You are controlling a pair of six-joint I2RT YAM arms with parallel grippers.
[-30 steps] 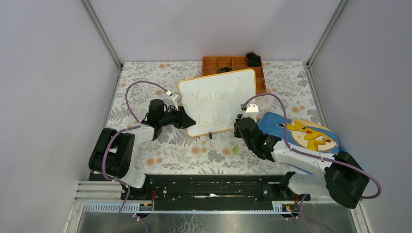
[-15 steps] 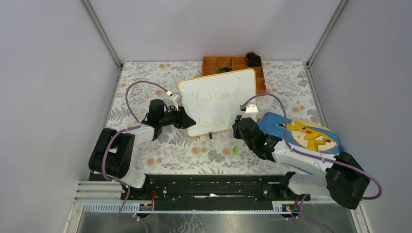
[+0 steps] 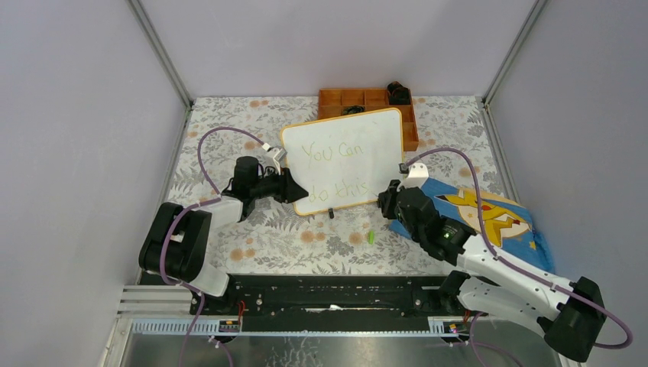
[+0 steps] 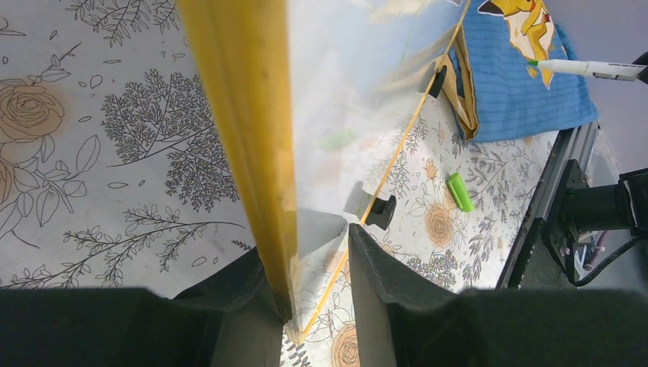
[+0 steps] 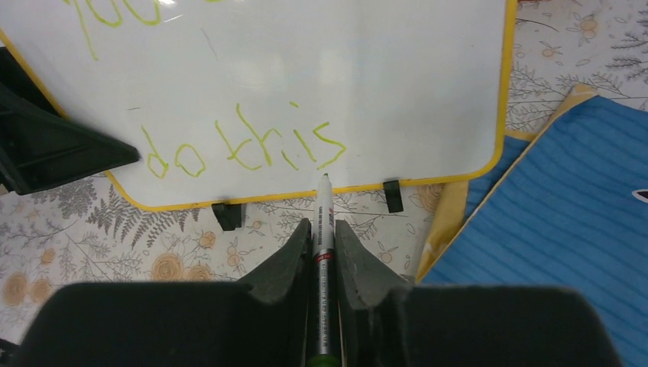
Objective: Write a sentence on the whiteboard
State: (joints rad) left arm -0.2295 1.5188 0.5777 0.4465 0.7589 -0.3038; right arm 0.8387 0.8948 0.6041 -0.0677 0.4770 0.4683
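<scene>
While beside whiteboard [image 5: 344, 76] edge, marker [image 5: 325, 208] apart.

Light is being reflected by the glossy, smooth white face of the whiteboard [image 5: 306, 69], which is being edged by a smooth orange-yellow frame [image 4: 244, 115]. A matt, floral-printed surface is being shown by the table [image 3: 229, 130]. Fine ribbing is being displayed by the matt blue cloth [image 5: 581, 222]. A matt black, plastic-looking finish is being presented by the fingers [image 5: 290, 260] of the right gripper [image 5: 322, 223], and a smooth look by the white barrel of the marker [image 5: 325, 202].
</scene>
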